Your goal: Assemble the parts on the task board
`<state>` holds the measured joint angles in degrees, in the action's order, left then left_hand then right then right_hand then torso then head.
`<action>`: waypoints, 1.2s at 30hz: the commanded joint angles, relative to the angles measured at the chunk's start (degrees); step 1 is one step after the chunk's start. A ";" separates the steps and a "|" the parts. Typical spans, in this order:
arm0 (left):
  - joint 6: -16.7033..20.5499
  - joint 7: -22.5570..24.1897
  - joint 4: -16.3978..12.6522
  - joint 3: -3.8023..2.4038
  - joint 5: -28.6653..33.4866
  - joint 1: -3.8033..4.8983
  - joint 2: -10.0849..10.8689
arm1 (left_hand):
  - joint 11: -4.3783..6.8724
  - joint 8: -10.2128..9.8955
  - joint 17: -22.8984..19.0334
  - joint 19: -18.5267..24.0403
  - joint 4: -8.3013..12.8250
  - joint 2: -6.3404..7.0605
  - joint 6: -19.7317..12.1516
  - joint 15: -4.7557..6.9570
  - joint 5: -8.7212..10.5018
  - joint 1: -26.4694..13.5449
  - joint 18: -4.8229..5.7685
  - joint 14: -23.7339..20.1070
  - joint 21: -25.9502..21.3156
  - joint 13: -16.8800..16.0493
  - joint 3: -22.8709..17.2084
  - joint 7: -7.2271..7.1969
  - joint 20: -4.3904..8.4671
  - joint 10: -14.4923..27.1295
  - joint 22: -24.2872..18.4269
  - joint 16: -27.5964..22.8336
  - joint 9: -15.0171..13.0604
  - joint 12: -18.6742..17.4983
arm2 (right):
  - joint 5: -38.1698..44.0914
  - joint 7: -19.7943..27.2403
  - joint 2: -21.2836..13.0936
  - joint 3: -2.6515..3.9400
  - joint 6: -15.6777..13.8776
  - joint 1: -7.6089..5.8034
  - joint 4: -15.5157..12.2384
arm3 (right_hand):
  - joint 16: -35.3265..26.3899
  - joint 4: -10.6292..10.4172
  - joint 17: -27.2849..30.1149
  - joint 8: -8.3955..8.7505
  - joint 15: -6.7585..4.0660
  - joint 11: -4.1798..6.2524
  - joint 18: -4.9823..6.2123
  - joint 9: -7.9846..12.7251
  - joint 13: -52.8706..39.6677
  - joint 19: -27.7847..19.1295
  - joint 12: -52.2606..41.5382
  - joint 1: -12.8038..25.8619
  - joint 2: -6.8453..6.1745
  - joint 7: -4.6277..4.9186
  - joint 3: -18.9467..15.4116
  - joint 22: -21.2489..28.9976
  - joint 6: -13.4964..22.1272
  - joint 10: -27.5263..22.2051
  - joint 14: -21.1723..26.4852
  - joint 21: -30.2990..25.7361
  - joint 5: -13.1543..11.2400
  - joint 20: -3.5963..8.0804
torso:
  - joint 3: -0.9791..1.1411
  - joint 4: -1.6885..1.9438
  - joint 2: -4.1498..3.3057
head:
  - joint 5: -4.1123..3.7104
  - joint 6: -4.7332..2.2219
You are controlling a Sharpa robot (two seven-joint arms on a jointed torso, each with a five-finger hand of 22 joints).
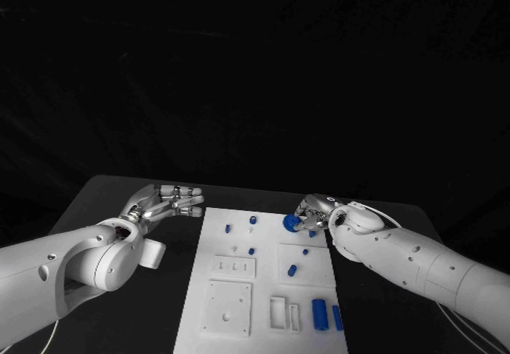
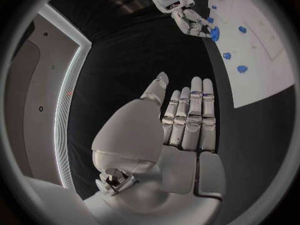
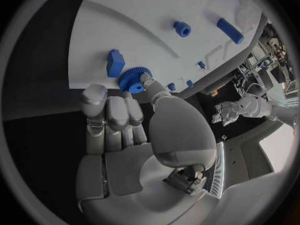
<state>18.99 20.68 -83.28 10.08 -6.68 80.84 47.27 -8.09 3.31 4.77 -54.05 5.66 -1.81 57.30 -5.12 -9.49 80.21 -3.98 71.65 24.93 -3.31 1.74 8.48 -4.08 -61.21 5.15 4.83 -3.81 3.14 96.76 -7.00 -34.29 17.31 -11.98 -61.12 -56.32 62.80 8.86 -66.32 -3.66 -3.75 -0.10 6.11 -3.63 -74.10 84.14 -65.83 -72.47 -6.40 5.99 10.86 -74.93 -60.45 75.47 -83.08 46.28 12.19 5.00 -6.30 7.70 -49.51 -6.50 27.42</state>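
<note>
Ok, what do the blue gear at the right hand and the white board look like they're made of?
The blue gear: probably moulded or printed plastic, judging by its uniform matte blue and fine rim teeth. The task board: a flat white plate with a dull finish and sharp recessed cut-outs; plastic or painted metal, hard to tell which. The right hand touches the gear.
</note>
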 commanded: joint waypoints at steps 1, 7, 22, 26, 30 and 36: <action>-0.72 0.17 -0.13 -0.04 -0.46 0.06 -0.07 | 0.03 0.25 -0.05 -0.23 0.02 0.51 -0.07 -0.24 0.22 0.31 0.11 -0.21 0.06 -0.09 0.09 0.35 -0.28 0.52 -0.09 -0.30 0.01 0.19 | -0.21 0.68 0.06 -0.01 1.25 0.13 -0.03 | 0.17 -0.22 -0.08 0.11 0.05 -0.05 -0.60 0.00 -0.07 2.63 -0.16 0.33 0.21 0.00 0.21 -5.41 -0.32 0.27 -0.40 0.30 -0.62 -0.12 | -0.05 -0.02 -0.03 | 0.09 0.07; -0.55 0.06 -0.15 -0.05 -0.60 0.06 -0.03 | -0.02 0.28 -0.06 -0.23 0.14 0.65 -0.68 -0.26 0.23 0.42 0.09 -0.20 0.10 -0.09 0.10 0.40 -0.30 0.69 -0.11 -0.30 0.00 0.20 | -0.26 0.46 0.08 -0.01 1.20 0.14 -0.06 | 0.07 -0.82 0.00 0.10 0.07 -0.13 -0.57 0.00 0.05 2.59 0.07 0.58 -0.15 0.09 -0.18 -5.37 0.27 0.13 -0.35 0.22 -0.88 -0.13 | -0.03 -0.06 0.01 | 0.21 0.17; -0.62 -0.23 -0.14 -0.05 -0.75 0.06 -0.06 | -0.15 0.27 -0.08 -0.14 0.34 0.92 -1.47 -0.32 0.29 0.58 0.07 -0.25 0.13 -0.09 0.12 0.43 -0.36 1.22 -0.17 -0.33 -0.02 0.19 | -0.42 0.09 0.15 -0.01 0.01 0.14 -0.36 | 0.20 -5.63 -0.15 0.06 0.21 -0.38 -0.18 -0.02 0.45 2.68 0.49 -0.32 -1.08 0.40 -5.29 -5.59 2.29 -0.18 -0.38 1.07 1.28 -0.32 | 0.01 0.06 0.01 | 0.19 0.14; -0.68 -0.30 -0.14 -0.05 -0.84 0.06 -0.06 | -0.16 0.30 -0.08 -0.13 0.34 0.89 -1.42 -0.33 0.29 0.58 0.05 -0.26 0.14 -0.10 0.09 0.38 -0.37 1.26 -0.18 -0.33 -0.04 0.20 | -0.48 0.02 0.18 -0.01 -0.18 0.14 -0.40 | 0.22 -5.79 -0.17 0.05 0.20 -0.34 -0.11 -0.03 0.44 2.65 0.48 -0.39 -1.04 0.35 -5.07 -5.58 2.07 -0.17 -0.37 1.06 1.26 -0.34 | 0.00 -0.01 0.00 | 0.26 0.15; -0.81 -0.38 -0.16 -0.05 -0.88 0.06 -0.05 | -0.16 0.32 -0.08 -0.11 0.31 0.88 -1.20 -0.34 0.30 0.54 0.04 -0.28 0.16 -0.10 0.09 0.35 -0.39 1.30 -0.20 -0.33 -0.05 0.21 | -0.56 -0.06 0.25 0.00 -0.16 0.14 -0.36 | 0.31 -5.80 -0.24 0.11 0.11 -0.21 -0.16 -0.01 0.38 2.62 0.41 -0.33 -0.93 0.18 -4.16 -5.60 1.41 -0.09 -0.39 1.30 1.00 -0.27 | -0.01 -0.03 -0.01 | 0.34 0.16; -0.94 -0.48 -0.15 -0.05 -0.93 0.06 -0.05 | -0.17 0.33 -0.08 -0.10 0.29 0.84 -1.02 -0.34 0.30 0.54 0.04 -0.28 0.17 -0.10 0.06 0.35 -0.39 1.33 -0.21 -0.33 -0.06 0.20 | -0.59 -0.30 0.35 0.00 -0.11 0.14 -0.32 | 0.42 -5.86 -0.33 0.12 -0.04 0.01 -0.33 -0.02 0.25 2.58 0.26 0.44 -0.49 -0.13 -2.29 -5.61 -0.10 0.08 -0.42 1.59 0.40 -0.12 | -0.01 0.01 -0.01 | 0.37 0.18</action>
<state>18.95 20.08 -83.31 10.07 -7.25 80.84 47.31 -8.31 3.31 4.77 -54.05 5.66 -1.36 56.07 -5.32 -9.49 80.66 -3.98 71.44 24.93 -3.35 1.74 8.89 -4.08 -60.19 5.00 4.83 -3.81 3.15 96.20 -7.08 -34.02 17.29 -12.10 -61.02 -56.60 63.01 2.99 -66.58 -3.66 -3.55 -0.32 6.07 -3.63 -73.78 84.13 -65.37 -72.63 -7.02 5.87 8.21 -74.91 -60.16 75.26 -83.28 47.68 12.86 5.00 -6.30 7.70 -49.50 -6.15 27.59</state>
